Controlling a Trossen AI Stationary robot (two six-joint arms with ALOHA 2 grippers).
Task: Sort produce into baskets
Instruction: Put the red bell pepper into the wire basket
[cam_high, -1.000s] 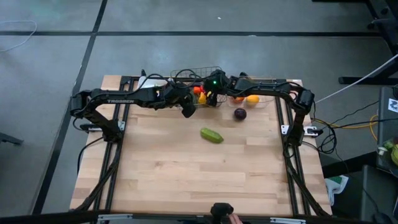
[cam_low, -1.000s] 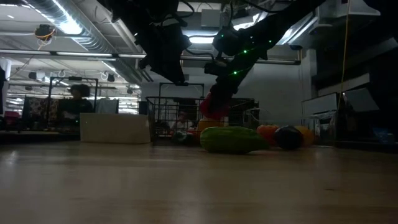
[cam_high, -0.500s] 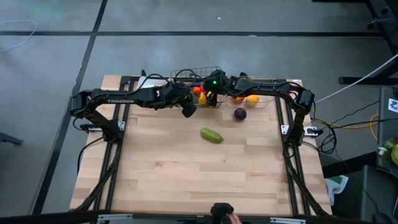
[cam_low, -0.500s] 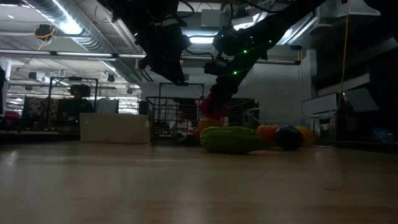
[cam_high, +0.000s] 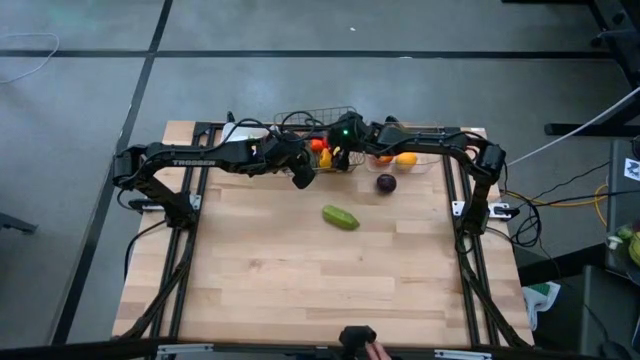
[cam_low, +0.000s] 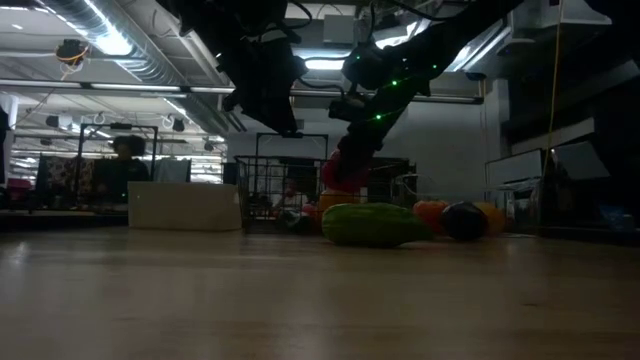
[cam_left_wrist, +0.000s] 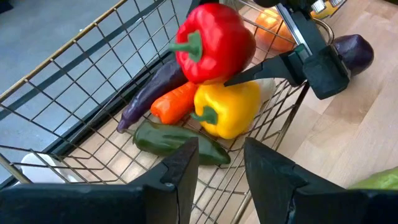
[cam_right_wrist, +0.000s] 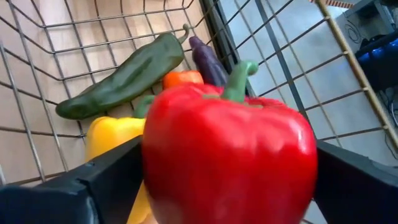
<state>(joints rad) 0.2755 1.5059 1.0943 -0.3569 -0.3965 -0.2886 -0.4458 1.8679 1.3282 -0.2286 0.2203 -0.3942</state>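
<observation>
My right gripper (cam_high: 334, 156) is open around a red pepper (cam_right_wrist: 230, 143) over the grey wire-mesh basket (cam_high: 320, 125) at the table's far side. In the basket lie a yellow pepper (cam_left_wrist: 227, 109), a carrot (cam_left_wrist: 177, 102), a dark eggplant (cam_left_wrist: 152, 93) and a long green pepper (cam_left_wrist: 177, 140). My left gripper (cam_left_wrist: 221, 168) is open and empty, just near of the basket's left part (cam_high: 300, 178). A green cucumber (cam_high: 340, 217) and a purple onion (cam_high: 386, 183) lie on the table. My right gripper has opened to let go of the red pepper between its two fingers (cam_right_wrist: 93, 180). The fingers slant down from the table's right side (cam_left_wrist: 292, 62). The pepper is above the produce in the basket (cam_low: 340, 175), its green stem (cam_right_wrist: 239, 78) free.
A clear bin (cam_high: 430, 160) with an orange (cam_high: 406, 158) stands right of the wire basket, and a white tray (cam_high: 235, 130) left of it. Both arms meet over the basket. The table's near half (cam_high: 320, 290) is bare wood.
</observation>
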